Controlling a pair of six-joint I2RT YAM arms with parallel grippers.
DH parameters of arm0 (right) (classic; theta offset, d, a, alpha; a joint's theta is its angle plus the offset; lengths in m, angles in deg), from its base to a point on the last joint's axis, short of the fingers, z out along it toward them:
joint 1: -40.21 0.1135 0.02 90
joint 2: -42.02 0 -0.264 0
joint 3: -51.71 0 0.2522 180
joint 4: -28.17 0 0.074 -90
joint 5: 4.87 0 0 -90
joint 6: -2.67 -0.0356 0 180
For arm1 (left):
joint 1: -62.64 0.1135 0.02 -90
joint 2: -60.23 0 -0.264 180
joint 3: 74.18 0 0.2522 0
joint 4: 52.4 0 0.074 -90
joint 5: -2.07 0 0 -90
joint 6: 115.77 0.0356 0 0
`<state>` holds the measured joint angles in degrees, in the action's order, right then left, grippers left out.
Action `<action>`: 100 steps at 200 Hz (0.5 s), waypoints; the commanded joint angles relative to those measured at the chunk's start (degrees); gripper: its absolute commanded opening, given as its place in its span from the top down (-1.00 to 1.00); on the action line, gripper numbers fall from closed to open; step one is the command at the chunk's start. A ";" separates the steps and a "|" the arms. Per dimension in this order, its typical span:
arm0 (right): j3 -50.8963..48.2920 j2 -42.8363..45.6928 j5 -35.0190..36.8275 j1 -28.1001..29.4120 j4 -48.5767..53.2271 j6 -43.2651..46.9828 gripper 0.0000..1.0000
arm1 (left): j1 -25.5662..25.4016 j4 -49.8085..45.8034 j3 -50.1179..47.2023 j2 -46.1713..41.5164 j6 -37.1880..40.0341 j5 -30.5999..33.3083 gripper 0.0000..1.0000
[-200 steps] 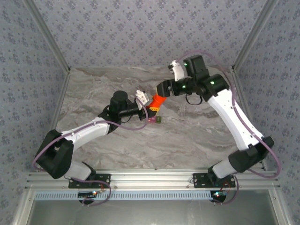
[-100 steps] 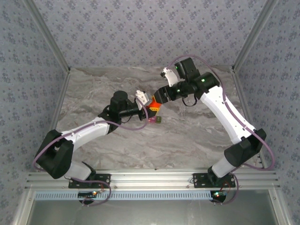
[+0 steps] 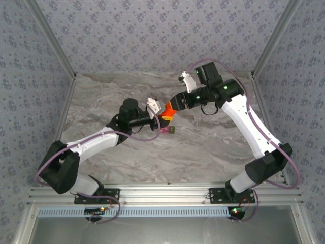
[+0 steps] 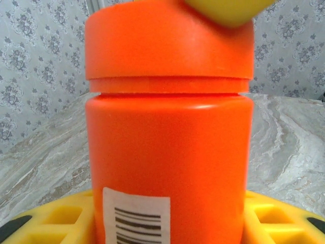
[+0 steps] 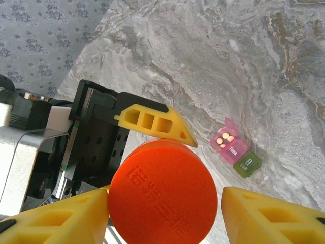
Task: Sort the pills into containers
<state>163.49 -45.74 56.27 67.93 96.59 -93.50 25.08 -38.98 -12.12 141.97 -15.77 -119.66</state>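
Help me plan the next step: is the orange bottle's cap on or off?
On. The left wrist view shows the cap seated flush on the orange bottle; the right wrist view shows its closed top.

Glossy smooth plastic bottle; paper label; translucent plastic containers; smooth marble-look table.

The table top shows a grey-and-cream marble pattern with brownish veins, matte under soft, even light and free of hard shadows. Wallpaper closes it in on three sides. The back wall, left wall and right wall all carry the same pale grey-lilac paper dotted with small dark floral sprigs. Slim aluminium posts run up the two far corners. Along the near edge lies a silver aluminium rail, with a pale ribbed strip just below it.
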 commanded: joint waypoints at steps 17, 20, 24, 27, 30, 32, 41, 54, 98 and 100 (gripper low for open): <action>-0.70 0.56 -0.46 0.06 1.57 -0.28 -0.24 | -0.15 2.97 2.04 -1.62 0.81 -1.50 1.00; -0.64 0.48 -0.28 0.16 1.67 -0.32 -0.24 | -0.17 3.04 2.01 -1.58 0.81 -1.57 1.00; -0.61 0.42 -0.08 0.26 1.79 -0.48 -0.21 | -0.19 2.99 2.09 -1.58 0.81 -1.50 1.00; -0.58 0.30 0.23 0.31 1.80 -0.69 -0.20 | -0.22 3.05 2.06 -1.59 0.81 -1.54 1.00; -0.59 0.26 0.55 0.41 1.90 -1.01 -0.18 | -0.15 3.07 1.99 -1.59 0.81 -1.46 1.00; -0.56 0.19 0.82 0.51 1.87 -1.20 -0.16 | -0.15 3.06 2.05 -1.58 0.81 -1.47 1.00; -0.52 -0.11 1.79 0.84 2.14 -2.19 -0.10 | -0.17 3.06 2.15 -1.59 0.73 -1.50 1.00; -0.33 -0.63 3.12 1.44 2.00 -4.63 0.03 | -0.21 3.06 2.16 -1.59 0.75 -1.50 1.00; -2.85 -2.53 10.25 5.43 -1.52 -23.87 0.18 | -0.16 3.06 2.37 -1.35 0.85 -1.47 1.00; -3.50 -2.22 10.34 5.68 -2.59 -25.55 0.18 | -0.15 3.06 2.30 -1.32 0.82 -1.42 1.00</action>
<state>163.21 -46.33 61.91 70.79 96.39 -105.19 25.27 -41.32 -12.12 141.99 -15.77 -118.98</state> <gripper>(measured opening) 0.459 0.498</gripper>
